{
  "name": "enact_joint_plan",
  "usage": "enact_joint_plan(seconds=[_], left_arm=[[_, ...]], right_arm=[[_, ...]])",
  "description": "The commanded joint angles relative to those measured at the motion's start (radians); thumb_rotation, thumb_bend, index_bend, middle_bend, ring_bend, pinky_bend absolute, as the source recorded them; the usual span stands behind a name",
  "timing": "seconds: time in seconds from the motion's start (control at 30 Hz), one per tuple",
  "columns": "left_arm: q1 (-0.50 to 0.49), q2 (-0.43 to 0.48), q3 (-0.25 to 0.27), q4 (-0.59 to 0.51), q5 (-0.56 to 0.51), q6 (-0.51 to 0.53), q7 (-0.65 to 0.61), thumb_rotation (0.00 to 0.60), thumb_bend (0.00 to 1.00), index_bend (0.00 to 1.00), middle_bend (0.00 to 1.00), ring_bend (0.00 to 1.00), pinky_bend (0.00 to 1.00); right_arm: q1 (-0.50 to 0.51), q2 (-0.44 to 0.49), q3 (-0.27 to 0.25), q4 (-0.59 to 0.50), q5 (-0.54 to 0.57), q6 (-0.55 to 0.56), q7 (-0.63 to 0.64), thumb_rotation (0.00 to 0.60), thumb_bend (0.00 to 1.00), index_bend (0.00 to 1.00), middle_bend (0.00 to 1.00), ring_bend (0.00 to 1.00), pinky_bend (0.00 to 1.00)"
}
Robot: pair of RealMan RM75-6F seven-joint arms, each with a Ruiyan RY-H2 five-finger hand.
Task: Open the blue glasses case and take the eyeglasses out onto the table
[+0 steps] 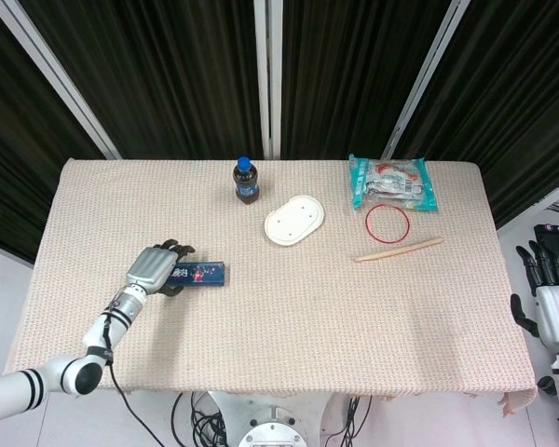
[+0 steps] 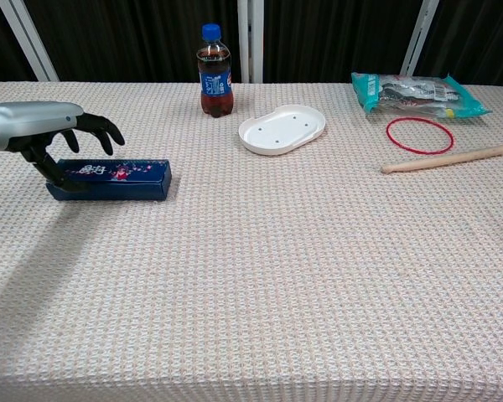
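Tablecloth (image 2: 260, 276), beige weave, covers whole work surface. We see left hand (image 1: 155, 269) over left end of blue glasses case (image 2: 111, 178), fingers curled down across it, thumb at its near side; we can't tell whether it truly grips. Case lies closed, flat, at mid-left of table. Right hand (image 1: 552, 289) hangs off table's right edge, fingers apart, holding nothing. Further back, right: wooden stick (image 2: 447, 158), then red ring (image 2: 419, 135). Centre: white tray (image 2: 282, 129). Far: cola bottle (image 2: 214, 71) upright; snack packet (image 2: 417, 93) far right.
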Motion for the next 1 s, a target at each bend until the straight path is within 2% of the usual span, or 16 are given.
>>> enact_joint_plan(seconds=[0.03, 0.4, 0.73, 1.0], left_arm=[[-0.004, 0.004, 0.004, -0.001, -0.001, 0.000, -0.002, 0.600, 0.27, 0.21, 0.24, 0.11, 0.29], [-0.018, -0.005, 0.009, 0.030, -0.002, -0.009, -0.032, 0.600, 0.34, 0.24, 0.28, 0.14, 0.30], [-0.022, -0.006, 0.016, 0.032, -0.004, -0.010, -0.053, 0.600, 0.35, 0.33, 0.36, 0.18, 0.31], [-0.022, -0.003, 0.012, 0.022, -0.012, -0.009, -0.077, 0.600, 0.42, 0.38, 0.39, 0.20, 0.32]], right_arm=[[0.002, -0.002, -0.001, 0.001, 0.001, -0.004, -0.002, 0.600, 0.45, 0.00, 0.00, 0.00, 0.00], [0.009, -0.006, -0.002, 0.003, 0.013, -0.024, -0.008, 0.600, 0.45, 0.00, 0.00, 0.00, 0.00], [0.012, -0.008, -0.004, 0.009, 0.019, -0.035, -0.005, 0.600, 0.45, 0.00, 0.00, 0.00, 0.00], [0.011, -0.008, -0.005, 0.013, 0.019, -0.034, 0.000, 0.600, 0.45, 0.00, 0.00, 0.00, 0.00]])
